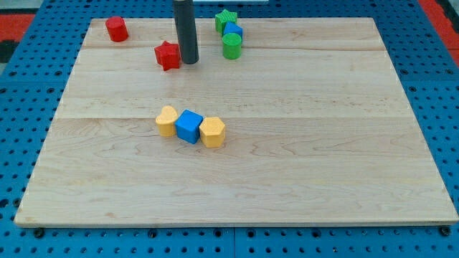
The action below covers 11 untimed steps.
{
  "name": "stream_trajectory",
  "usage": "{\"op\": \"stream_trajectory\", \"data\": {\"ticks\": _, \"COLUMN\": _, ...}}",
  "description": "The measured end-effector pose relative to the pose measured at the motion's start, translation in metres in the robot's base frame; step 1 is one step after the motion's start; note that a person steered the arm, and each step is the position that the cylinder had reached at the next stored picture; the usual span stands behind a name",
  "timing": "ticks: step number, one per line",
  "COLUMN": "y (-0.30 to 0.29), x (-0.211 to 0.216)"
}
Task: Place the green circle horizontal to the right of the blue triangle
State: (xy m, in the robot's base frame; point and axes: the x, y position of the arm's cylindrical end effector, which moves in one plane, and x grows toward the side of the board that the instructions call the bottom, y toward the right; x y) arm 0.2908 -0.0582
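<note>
green circle (232, 46): sat near the view's top, touching the blue triangle (233, 31) right behind it
my tip (189, 61): we had it just right of the red star (168, 55)
pincer: none, plain rod

Pale wooden board (287, 179) — blue pegboard (445, 107) beneath, red corners.

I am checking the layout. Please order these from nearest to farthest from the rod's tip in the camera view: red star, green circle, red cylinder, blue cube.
From my tip:
1. Red star, touching, at its left.
2. Green circle, to the right.
3. Blue cube, below, mid-board.
4. Red cylinder, top left.
</note>
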Motion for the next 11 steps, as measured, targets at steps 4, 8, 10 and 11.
{"op": "stream_trajectory", "data": {"ticks": 4, "y": 0.171, "x": 0.020}}
{"op": "stream_trajectory", "data": {"ticks": 8, "y": 0.159, "x": -0.037}}
{"op": "stream_trajectory", "data": {"ticks": 10, "y": 0.201, "x": 0.011}}
{"op": "stream_trajectory", "data": {"ticks": 11, "y": 0.179, "x": 0.020}}
